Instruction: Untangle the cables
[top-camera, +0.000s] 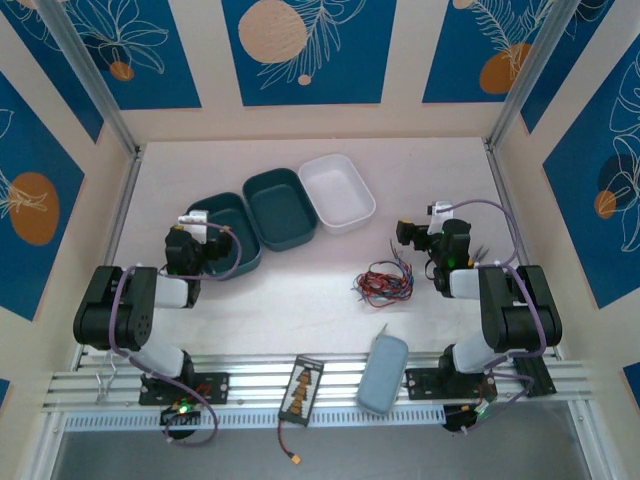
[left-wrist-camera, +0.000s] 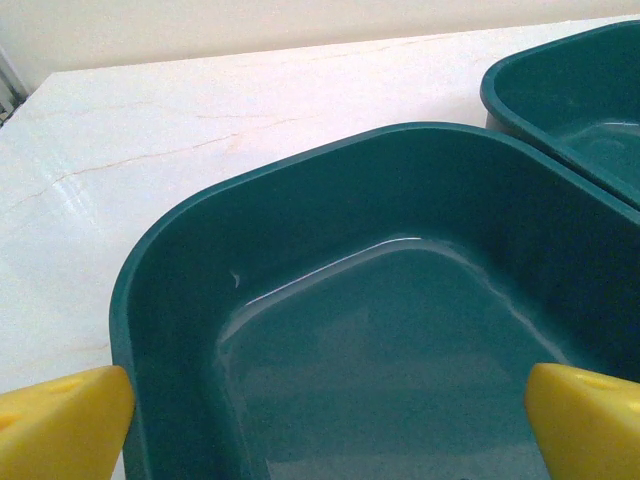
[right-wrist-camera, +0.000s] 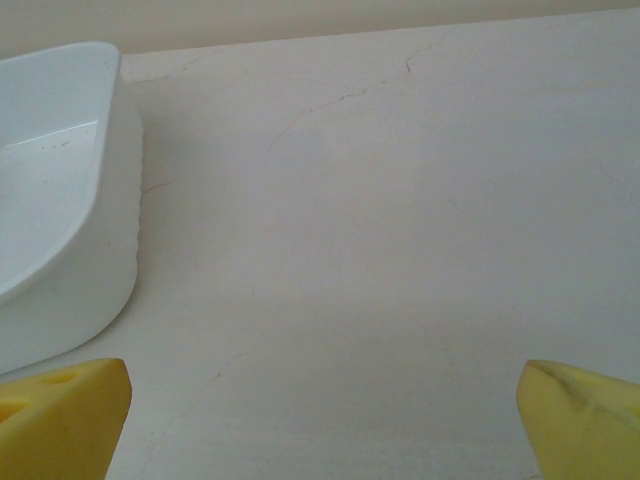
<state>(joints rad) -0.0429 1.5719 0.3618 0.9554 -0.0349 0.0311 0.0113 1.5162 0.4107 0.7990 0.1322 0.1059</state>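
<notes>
Lying tangled on the table (top-camera: 300, 310), the cables (top-camera: 385, 283) rest near the right tool (right-wrist-camera: 322, 425), its jaws released; the left tool (left-wrist-camera: 325, 420), likewise released, hovers over a teal tray (left-wrist-camera: 300, 190).

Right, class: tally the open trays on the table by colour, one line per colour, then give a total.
Teal trays: 2
White tray: 1
Total: 3

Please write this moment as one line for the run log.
stage: not started | cables: tangled heap on table, untouched | left gripper: open, over leftmost green tray | right gripper: open, near white tray
</notes>
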